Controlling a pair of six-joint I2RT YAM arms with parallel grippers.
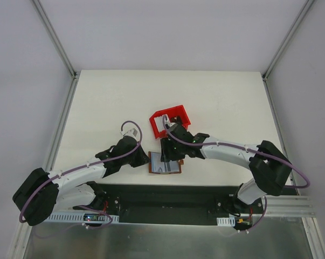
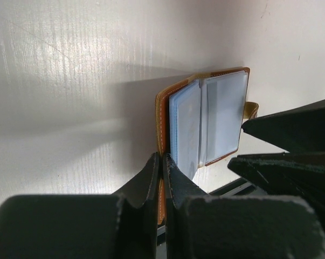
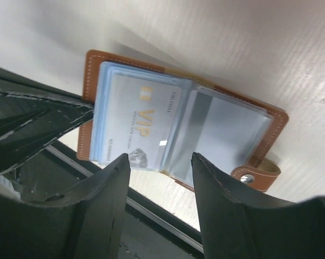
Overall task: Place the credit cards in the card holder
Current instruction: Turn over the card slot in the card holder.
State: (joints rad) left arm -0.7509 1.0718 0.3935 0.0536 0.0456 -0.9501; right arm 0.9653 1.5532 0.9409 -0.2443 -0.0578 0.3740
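The card holder (image 1: 165, 163) is lying spread on the table (image 1: 221, 102), near its front edge, between my two grippers. My left gripper (image 2: 162, 159) is clamping the card holder's left cover edge. My right gripper (image 3: 159, 162) is hovering over its middle, fingers standing apart. A card (image 3: 140, 121) is sitting in the left-hand sleeve. The bin (image 1: 173, 111) is sitting just behind the card holder.

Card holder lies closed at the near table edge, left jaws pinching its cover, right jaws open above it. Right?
Not quite. The card holder is open, not closed: the right wrist view shows it spread open, with a VIP card in one sleeve. The rest stands: the left gripper has its jaws pinched on the cover, and the right gripper has its jaws open above it.
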